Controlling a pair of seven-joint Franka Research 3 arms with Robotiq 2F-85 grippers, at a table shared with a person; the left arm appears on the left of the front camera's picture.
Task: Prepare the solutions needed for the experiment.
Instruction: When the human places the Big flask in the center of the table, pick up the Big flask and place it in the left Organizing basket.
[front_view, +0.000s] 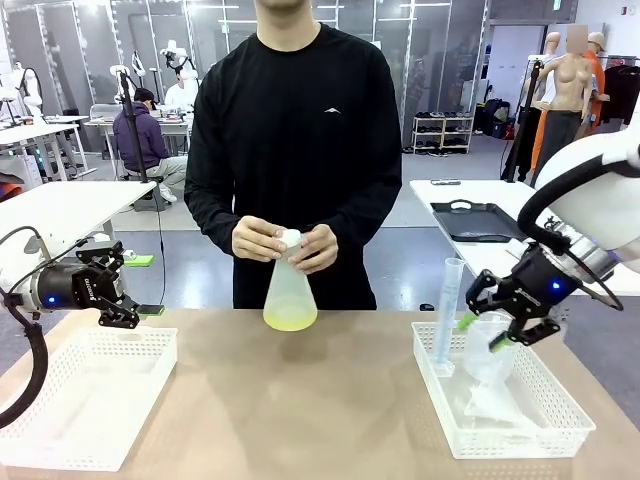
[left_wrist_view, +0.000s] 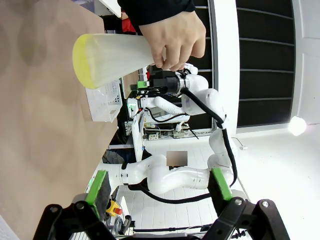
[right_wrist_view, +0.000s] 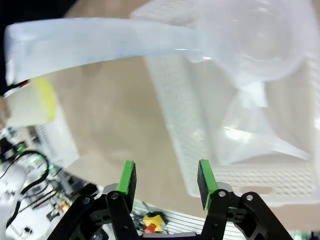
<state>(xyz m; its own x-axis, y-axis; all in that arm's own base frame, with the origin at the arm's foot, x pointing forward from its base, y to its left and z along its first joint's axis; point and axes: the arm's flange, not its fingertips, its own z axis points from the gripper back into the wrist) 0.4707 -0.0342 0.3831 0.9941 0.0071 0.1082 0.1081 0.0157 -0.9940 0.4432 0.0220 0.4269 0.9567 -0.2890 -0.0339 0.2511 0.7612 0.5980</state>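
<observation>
Two white perforated plastic baskets sit at the near corners of the tan tabletop (front_view: 330, 400): the left basket (front_view: 85, 395) at the near left corner, the right basket (front_view: 560, 428) at the near right corner. The right basket holds a clear plastic graduated cylinder (front_view: 447, 315), upright at its far left corner, and further clear plastic labware (front_view: 490, 375) beside it; the exact pieces cannot be told.

Left gripper (front_view: 135, 285) hangs above the far edge of the left basket. Its green pads stand wide apart with nothing between them, as the left wrist view confirms (left_wrist_view: 159, 185).

Right gripper (front_view: 482, 332) hangs over the right basket, just beside the cylinder. Its pads are apart and grip nothing (right_wrist_view: 166, 180).

At the middle of the tabletop's far edge, a person in a black top (front_view: 290, 130) grips the neck of a translucent conical plastic flask with a white cap (front_view: 290, 285), one hand (front_view: 257, 238) on each side. The pale yellow-green solution (front_view: 290, 320) lies as a shallow layer in the flask's base. Whether the base touches the tabletop cannot be told.
</observation>
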